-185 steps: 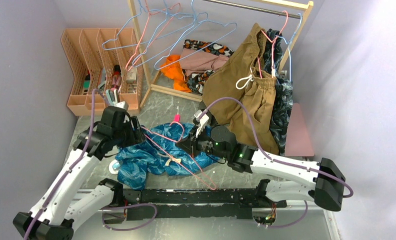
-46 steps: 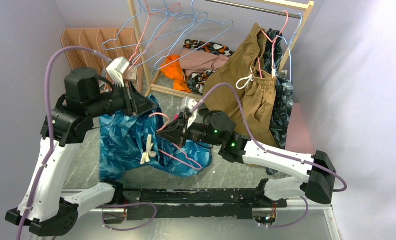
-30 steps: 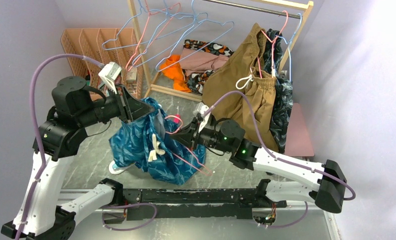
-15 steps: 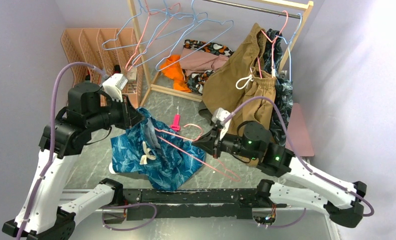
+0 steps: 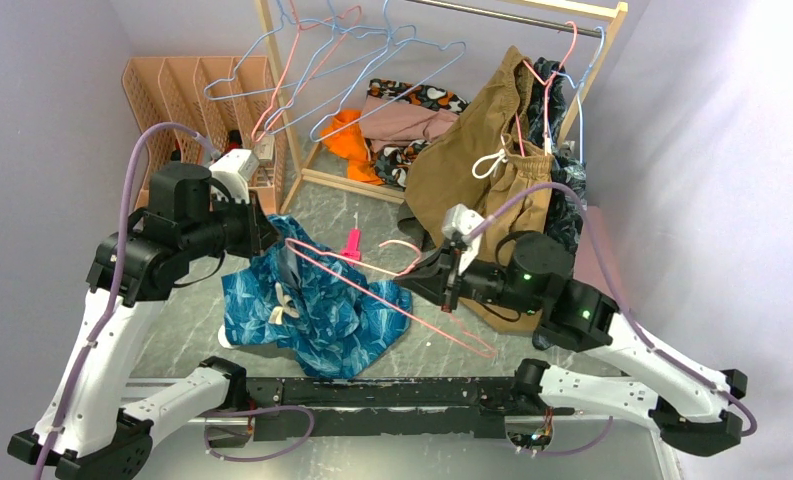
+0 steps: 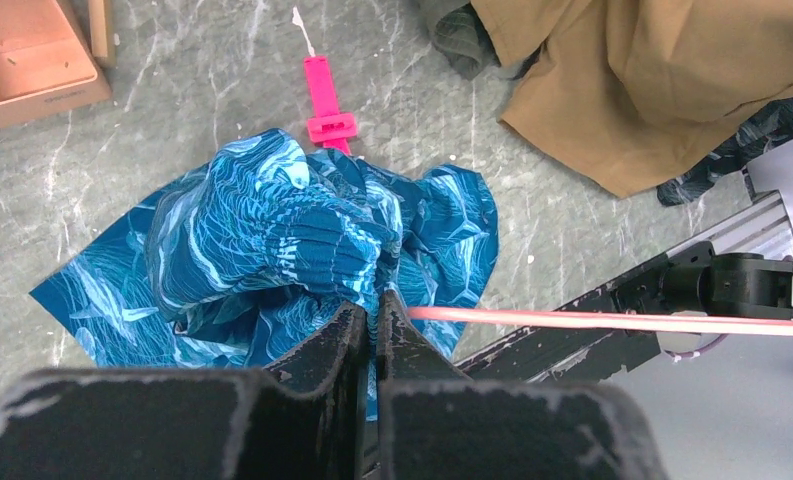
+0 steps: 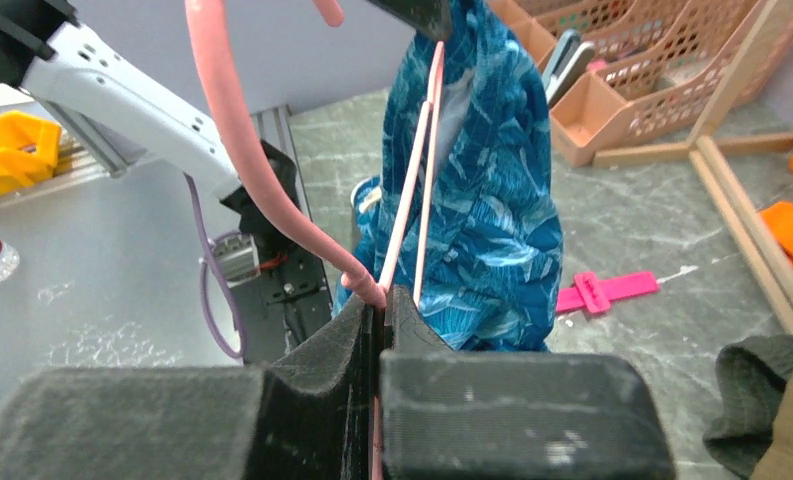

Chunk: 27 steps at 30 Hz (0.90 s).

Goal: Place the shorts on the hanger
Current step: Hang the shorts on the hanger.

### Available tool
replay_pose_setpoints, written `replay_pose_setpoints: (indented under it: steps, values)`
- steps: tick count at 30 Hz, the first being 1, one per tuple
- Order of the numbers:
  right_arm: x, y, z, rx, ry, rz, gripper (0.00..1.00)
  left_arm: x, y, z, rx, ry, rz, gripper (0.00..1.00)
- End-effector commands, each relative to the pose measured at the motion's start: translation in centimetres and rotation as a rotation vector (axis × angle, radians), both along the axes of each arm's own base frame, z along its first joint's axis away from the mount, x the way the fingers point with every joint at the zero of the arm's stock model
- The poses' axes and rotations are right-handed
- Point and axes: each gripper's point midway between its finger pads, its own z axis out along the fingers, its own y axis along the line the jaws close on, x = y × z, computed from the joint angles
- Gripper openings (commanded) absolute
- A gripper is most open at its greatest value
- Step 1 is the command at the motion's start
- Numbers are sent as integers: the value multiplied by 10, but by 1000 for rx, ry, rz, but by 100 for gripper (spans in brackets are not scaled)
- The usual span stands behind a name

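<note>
two end effectors: both pressed together, each clamped on something
left end effector (image 6: 376, 320): pinches a bunched fold of the shorts (image 6: 272, 235), held above the table (image 6: 172, 100)
shorts: teal leaf print, hanging from that pinch; lower part spread on the table, left of centre; cream drawstring shows in the top view
right end effector (image 7: 380, 310): closed on the pink wire of the hanger (image 6: 612, 321), near its hook
hanger: tilted, off the table; its long sides run from the right end effector to the shorts, far corner up by the left end effector; whether it passes inside the fabric cannot be told
pink clip (image 5: 353, 243): flat on the table, just behind the shorts
tan shorts (image 5: 492, 190): draped on the rack behind the right arm
</note>
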Motion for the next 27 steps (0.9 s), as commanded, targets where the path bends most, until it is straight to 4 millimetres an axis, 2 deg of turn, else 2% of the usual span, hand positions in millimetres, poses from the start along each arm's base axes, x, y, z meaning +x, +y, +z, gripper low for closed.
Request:
replay_pose_setpoints:
  steps: [1,4,6,8,14,18,21,27]
  values:
    - [7,18,-17,-25,22,14,0,0,4,11,8,-39,10,7]
    - [21,29,-36,-73,56,-30,0,-2,3,16,-4,-49,9,7]
    - [29,33,-41,-69,73,-66,0,-2,2,21,-14,-57,4,7]
    - [36,37,-56,-81,95,-95,0,-3,-1,26,-34,-66,-7,7]
    - [67,41,-54,-20,94,-251,0,-10,-20,36,-129,-70,-87,7]
    - [64,54,-36,69,54,-195,0,-11,-28,33,-167,-61,-115,7]
    - [65,64,-32,103,51,-172,0,-12,-35,31,-198,-47,-139,7]
    - [76,92,-45,109,74,-161,0,-14,-53,44,-306,-33,-194,7]
